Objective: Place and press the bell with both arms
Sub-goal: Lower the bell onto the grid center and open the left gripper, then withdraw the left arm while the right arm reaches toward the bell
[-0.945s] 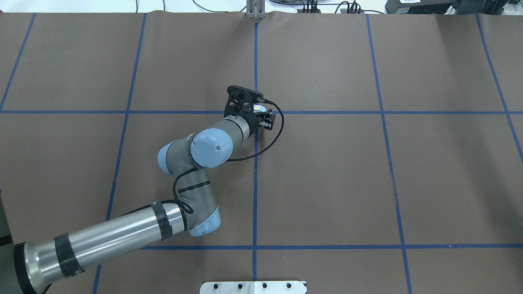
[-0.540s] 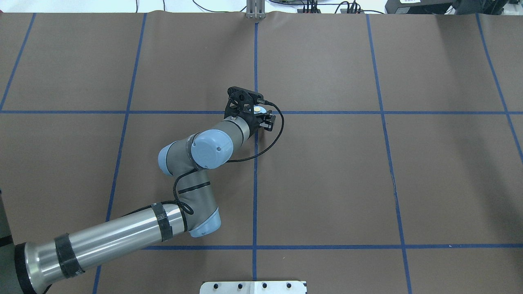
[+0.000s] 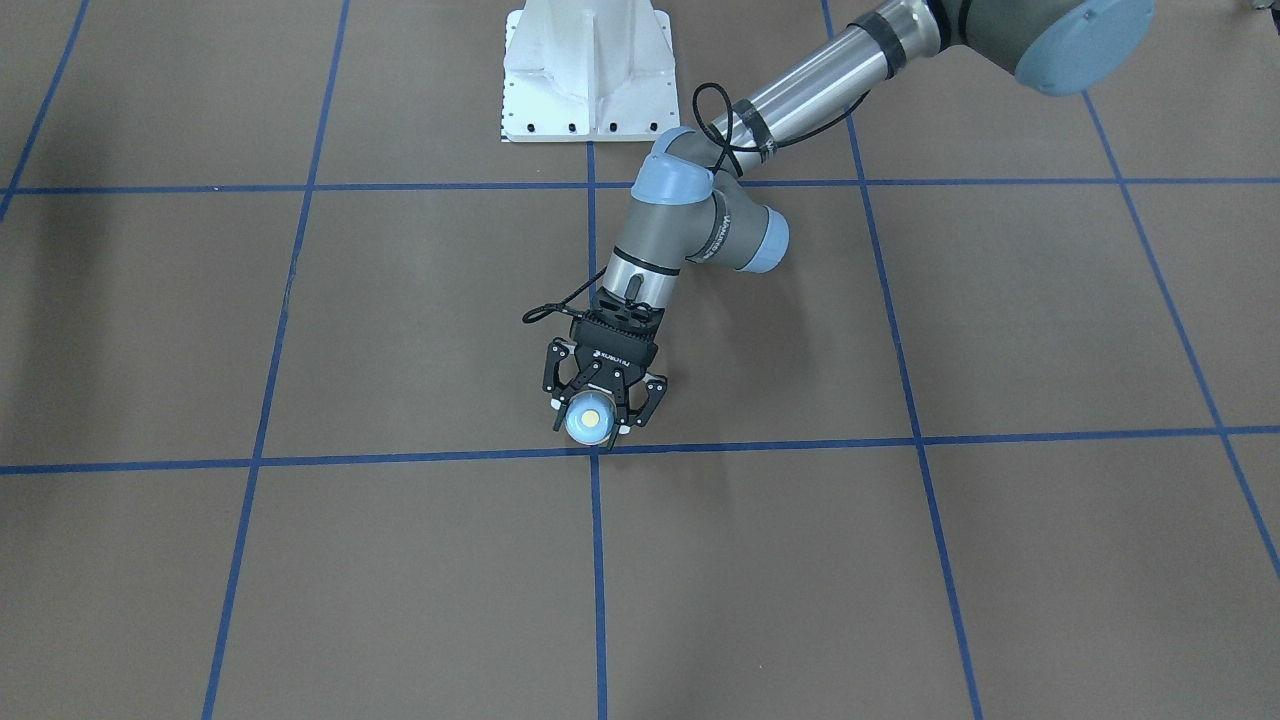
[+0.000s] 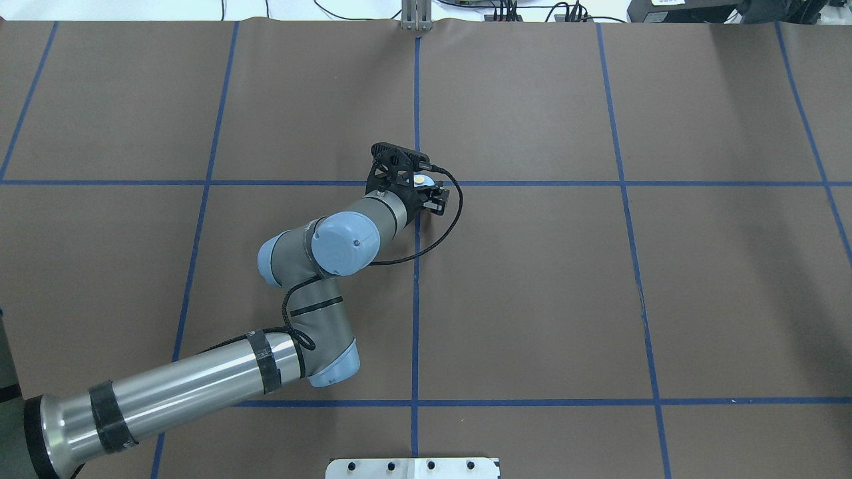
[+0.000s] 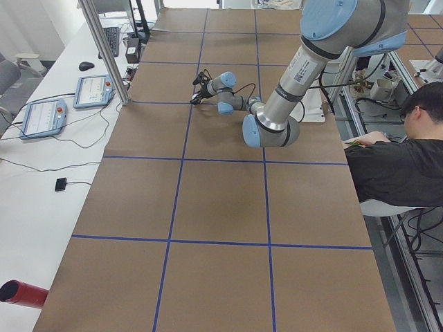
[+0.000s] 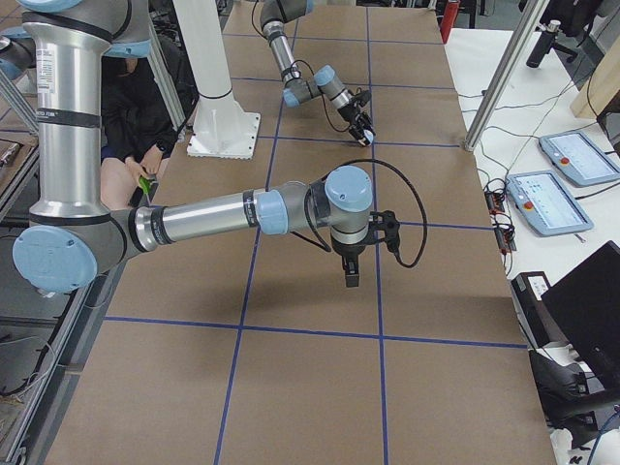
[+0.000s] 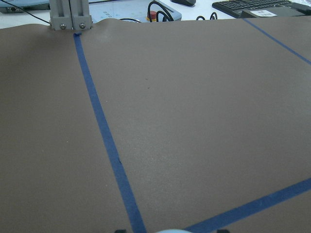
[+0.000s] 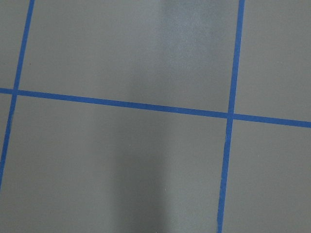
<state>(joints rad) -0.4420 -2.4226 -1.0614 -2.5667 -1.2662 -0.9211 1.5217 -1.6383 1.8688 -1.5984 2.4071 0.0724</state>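
Observation:
The light-blue bell (image 3: 591, 419) with its cream button sits between the fingers of my left gripper (image 3: 594, 425), which is shut on it. It is just short of a blue tape crossing at the table's middle. Whether the bell touches the table I cannot tell. In the overhead view the bell (image 4: 419, 179) peeks out beside the left gripper (image 4: 423, 183). Its top edge shows at the bottom of the left wrist view (image 7: 172, 231). My right gripper (image 6: 351, 279) shows only in the exterior right view, pointing down over the table. I cannot tell if it is open or shut.
The brown table cover carries a blue tape grid (image 4: 416, 293). The white pedestal (image 3: 588, 70) stands at the robot's side. A metal post (image 4: 416, 16) stands at the far edge. A seated operator (image 5: 401, 152) and control pendants (image 5: 43, 116) are beside the table.
The left gripper with the bell has barely moved in the overhead view. Its hold on the bell is unchanged.

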